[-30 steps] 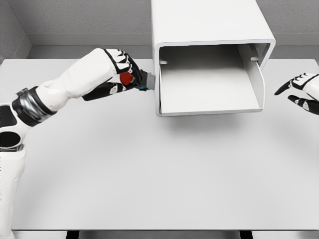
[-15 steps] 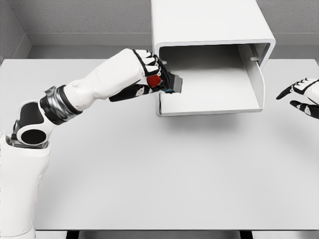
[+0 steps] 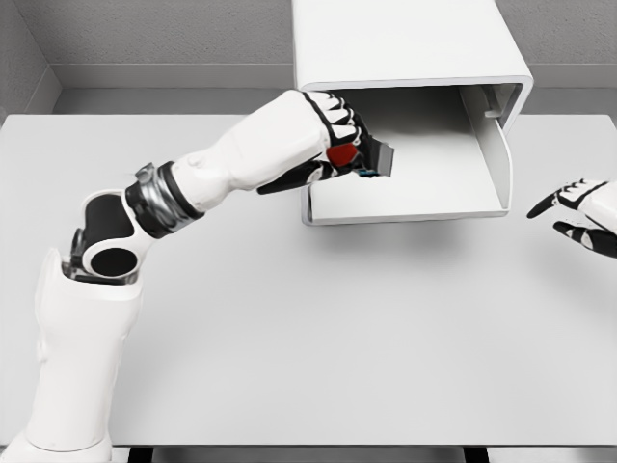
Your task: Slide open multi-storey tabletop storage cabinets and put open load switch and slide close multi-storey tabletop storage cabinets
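The white storage cabinet point(image 3: 415, 58) stands at the back of the table, its drawer point(image 3: 424, 207) slid out toward me. My left hand point(image 3: 339, 145) is shut on the load switch point(image 3: 374, 158), a dark grey block with a red knob point(image 3: 340, 154). It holds the switch above the drawer's left part, just past the drawer's left wall. My right hand point(image 3: 578, 210) hangs open over the table at the right edge of the view, to the right of the drawer and apart from it.
The grey table point(image 3: 308, 338) stretches toward me below the drawer. A grey wall point(image 3: 145, 39) runs behind the table. The drawer's right side panel point(image 3: 494, 145) stands tall near the right hand.
My left arm has carried the load switch to the right, from outside the drawer's left wall to over the drawer's inside. The right hand has shifted slightly down.
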Motion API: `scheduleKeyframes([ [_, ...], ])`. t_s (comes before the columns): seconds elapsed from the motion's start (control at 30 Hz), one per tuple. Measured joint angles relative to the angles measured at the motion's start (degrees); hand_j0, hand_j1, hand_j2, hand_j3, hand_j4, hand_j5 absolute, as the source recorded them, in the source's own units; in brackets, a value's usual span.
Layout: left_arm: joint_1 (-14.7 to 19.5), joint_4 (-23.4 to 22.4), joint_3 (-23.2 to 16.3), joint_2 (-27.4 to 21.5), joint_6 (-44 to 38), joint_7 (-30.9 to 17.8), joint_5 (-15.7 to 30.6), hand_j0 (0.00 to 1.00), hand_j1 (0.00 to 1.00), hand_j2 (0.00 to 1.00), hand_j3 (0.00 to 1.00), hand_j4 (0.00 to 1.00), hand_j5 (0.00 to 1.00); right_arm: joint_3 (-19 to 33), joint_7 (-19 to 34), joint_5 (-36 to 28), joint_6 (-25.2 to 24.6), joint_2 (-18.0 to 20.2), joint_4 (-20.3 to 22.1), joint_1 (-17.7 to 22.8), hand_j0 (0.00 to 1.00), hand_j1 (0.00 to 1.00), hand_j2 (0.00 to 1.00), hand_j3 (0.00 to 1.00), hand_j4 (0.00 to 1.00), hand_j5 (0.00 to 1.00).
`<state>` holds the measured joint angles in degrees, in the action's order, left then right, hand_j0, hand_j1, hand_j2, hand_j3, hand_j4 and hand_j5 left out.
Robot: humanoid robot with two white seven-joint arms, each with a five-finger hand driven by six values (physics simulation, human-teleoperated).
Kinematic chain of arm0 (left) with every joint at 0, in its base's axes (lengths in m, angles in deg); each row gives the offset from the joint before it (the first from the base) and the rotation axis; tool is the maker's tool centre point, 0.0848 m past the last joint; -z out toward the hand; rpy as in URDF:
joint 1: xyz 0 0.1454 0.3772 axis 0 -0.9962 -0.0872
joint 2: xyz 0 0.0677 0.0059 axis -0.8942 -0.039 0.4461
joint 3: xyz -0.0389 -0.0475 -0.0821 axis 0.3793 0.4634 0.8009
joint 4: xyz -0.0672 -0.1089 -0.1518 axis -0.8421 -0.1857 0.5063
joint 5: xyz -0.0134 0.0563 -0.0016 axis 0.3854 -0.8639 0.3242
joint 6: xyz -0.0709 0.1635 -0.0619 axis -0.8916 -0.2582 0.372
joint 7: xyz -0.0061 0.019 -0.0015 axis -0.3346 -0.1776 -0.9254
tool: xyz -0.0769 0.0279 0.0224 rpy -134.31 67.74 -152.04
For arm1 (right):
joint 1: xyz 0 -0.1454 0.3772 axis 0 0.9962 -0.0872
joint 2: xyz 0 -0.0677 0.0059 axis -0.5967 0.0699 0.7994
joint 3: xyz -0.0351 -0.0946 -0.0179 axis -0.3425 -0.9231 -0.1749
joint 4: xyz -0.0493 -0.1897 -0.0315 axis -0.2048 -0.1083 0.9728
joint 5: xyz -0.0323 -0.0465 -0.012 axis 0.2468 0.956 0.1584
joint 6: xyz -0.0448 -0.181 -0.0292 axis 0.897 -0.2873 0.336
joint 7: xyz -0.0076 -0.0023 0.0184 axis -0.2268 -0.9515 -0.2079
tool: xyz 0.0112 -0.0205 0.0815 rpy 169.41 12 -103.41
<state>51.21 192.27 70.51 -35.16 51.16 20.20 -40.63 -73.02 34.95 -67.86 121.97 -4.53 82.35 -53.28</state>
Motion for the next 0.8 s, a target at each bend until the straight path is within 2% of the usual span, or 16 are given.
scheduleKeyframes([
  [0.17, 0.7, -0.8, -0.2, 2.1, 0.0, 0.0, -3.1, 0.4, 0.4, 0.4, 0.4, 0.4, 0.4, 0.0, 0.0, 0.1, 0.0, -0.1, 0.2, 1.6, 0.59, 0.59, 0.59, 0.59, 0.59, 0.59],
  [0.37, 1.2, -2.5, -0.4, 2.9, 0.0, 0.0, -7.0, 0.4, 0.4, 0.4, 0.4, 0.4, 0.4, -0.1, 0.0, 0.1, 0.0, -0.4, 0.4, 2.7, 0.66, 0.66, 0.66, 0.66, 0.66, 0.66],
  [0.8, 4.1, -9.1, -2.9, 3.1, 0.0, 0.0, -10.8, 0.4, 0.4, 0.4, 0.4, 0.4, 0.4, -0.6, -0.1, -0.1, 0.0, -0.7, 4.0, 4.0, 0.66, 0.66, 0.66, 0.66, 0.66, 0.66],
])
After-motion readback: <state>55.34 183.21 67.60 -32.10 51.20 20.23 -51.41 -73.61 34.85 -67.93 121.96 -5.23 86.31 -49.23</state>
